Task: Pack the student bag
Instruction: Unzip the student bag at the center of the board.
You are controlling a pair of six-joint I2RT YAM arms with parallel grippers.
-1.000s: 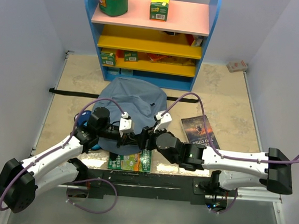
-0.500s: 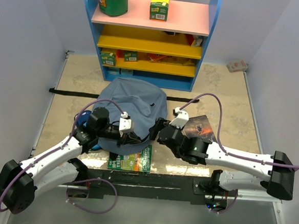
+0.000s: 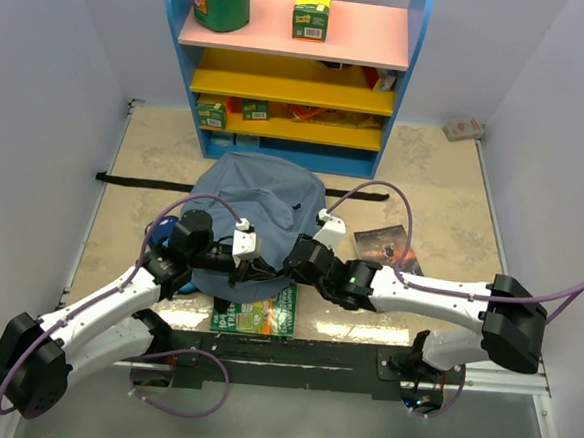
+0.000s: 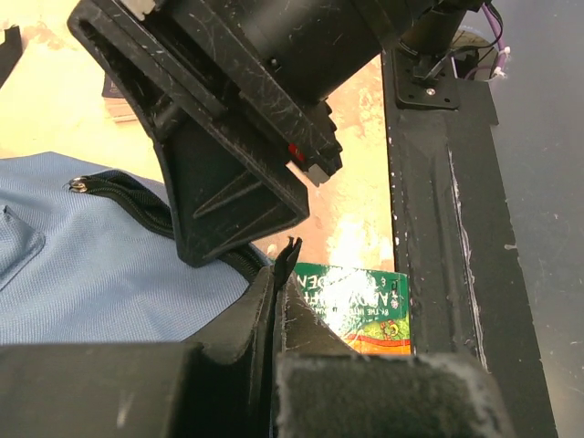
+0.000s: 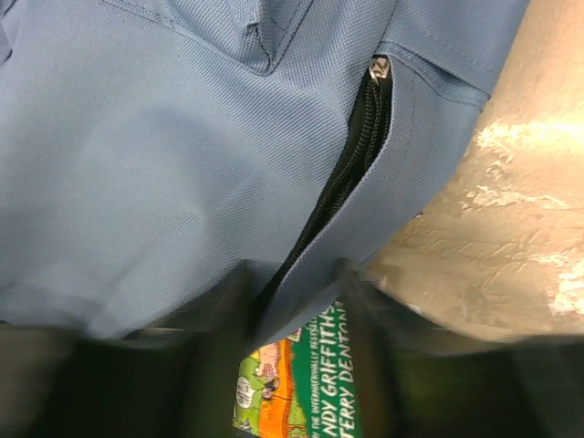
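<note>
Top external: student bag (image 3: 259,192) near-far, opening nearward

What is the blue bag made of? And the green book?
The bag looks like woven cloth, matte: a fine weave and soft folds show. Its black zipper has small teeth, plastic or metal I cannot tell. The green book looks like printed paper; gloss unclear.

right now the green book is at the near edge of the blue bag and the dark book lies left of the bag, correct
No: the dark book lies right of the student bag, not left, as the top external view shows. The green book is at the bag's near edge.
</note>
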